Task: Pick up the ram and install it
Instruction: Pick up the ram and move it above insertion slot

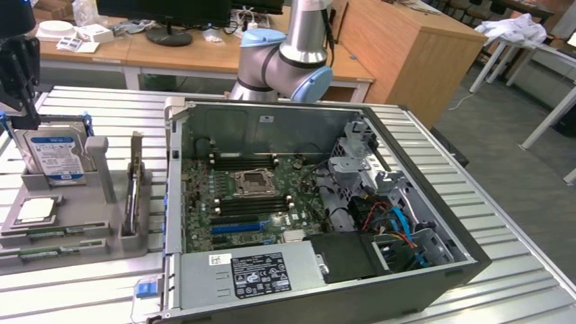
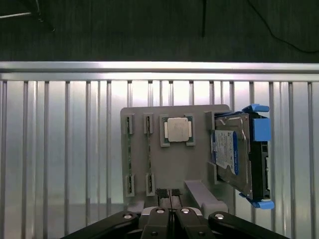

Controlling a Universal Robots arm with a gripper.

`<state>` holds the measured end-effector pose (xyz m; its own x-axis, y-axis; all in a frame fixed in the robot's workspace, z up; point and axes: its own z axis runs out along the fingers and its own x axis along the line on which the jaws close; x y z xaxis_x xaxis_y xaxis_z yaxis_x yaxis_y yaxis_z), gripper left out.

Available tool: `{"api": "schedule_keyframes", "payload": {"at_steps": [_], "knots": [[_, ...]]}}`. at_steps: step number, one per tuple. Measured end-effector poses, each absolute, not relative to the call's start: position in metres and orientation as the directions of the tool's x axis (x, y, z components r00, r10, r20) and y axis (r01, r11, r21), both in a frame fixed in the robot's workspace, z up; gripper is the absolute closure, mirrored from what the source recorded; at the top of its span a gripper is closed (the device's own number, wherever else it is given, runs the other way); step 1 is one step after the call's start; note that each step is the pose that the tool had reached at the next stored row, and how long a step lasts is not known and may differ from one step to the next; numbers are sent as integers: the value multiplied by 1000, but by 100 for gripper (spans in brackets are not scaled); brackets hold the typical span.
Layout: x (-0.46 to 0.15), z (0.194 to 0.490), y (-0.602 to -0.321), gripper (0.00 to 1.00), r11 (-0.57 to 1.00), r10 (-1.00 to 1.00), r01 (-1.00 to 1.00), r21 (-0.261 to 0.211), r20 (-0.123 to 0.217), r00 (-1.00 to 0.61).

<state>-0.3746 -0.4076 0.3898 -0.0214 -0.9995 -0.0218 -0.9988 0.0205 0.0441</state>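
Wrist view, gripper: the gripper [image 2: 168,192] hangs over one edge of the grey parts holder [image 2: 149,113]. Its fingertips [image 2: 160,192] are drawn close together with only a thin seam between them, and nothing is pinched there.
Ram: two green ram sticks [image 2: 148,154] stand on edge and parallel in the holder's narrow slots, apart from the fingertips and untouched.
Neighbours in the holder: a square silver processor chip [image 2: 178,129] sits just beside the sticks. Beyond it a blue-labelled hard drive [image 2: 232,154] stands in its blue bracket at the holder's far end from the sticks.
Exterior view, holder: it stands on the slatted metal tabletop [image 1: 90,101], close to the tabletop's edge on the exterior view's left, with the ram sticks [image 1: 45,234] along its near side.
Exterior view, gripper: the gripper [image 1: 20,111] is raised above the holder's hard-drive end, well apart from the computer case.
Computer case: the open computer case [image 1: 270,111] lies across the middle of the tabletop with the motherboard [image 1: 270,196] exposed. The long black slots [image 1: 236,162] beside the processor socket look empty, as far as I can tell.
Done: nothing of the task shows as finished; the arm is only positioned over the holder.
Left: by my reading, both the pickup and the seating of a stick in a black slot are not yet done.
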Motion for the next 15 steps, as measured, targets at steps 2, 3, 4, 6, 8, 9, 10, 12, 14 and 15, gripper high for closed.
{"api": "schedule_keyframes", "payload": {"at_steps": [2,3,4,6,8,9,10,12,14,15], "knots": [[-375,390,-408,90,20,-1000,-999,44,-22,-21],[-375,390,-408,90,20,-1000,-999,44,-22,-21],[-375,390,-408,90,20,-1000,-999,44,-22,-21],[-375,390,-408,90,20,-1000,-999,44,-22,-21],[-375,390,-408,89,20,-1000,-999,44,-22,-21],[-375,390,-408,89,20,-1000,-999,44,-22,-21],[-375,390,-408,84,20,-1000,-999,44,-22,-21],[-375,390,-408,76,20,-1000,-999,44,-22,-21],[-375,390,-408,76,20,-1000,-999,44,-22,-21],[-375,390,-408,76,20,-1000,-999,44,-22,-21]]}}
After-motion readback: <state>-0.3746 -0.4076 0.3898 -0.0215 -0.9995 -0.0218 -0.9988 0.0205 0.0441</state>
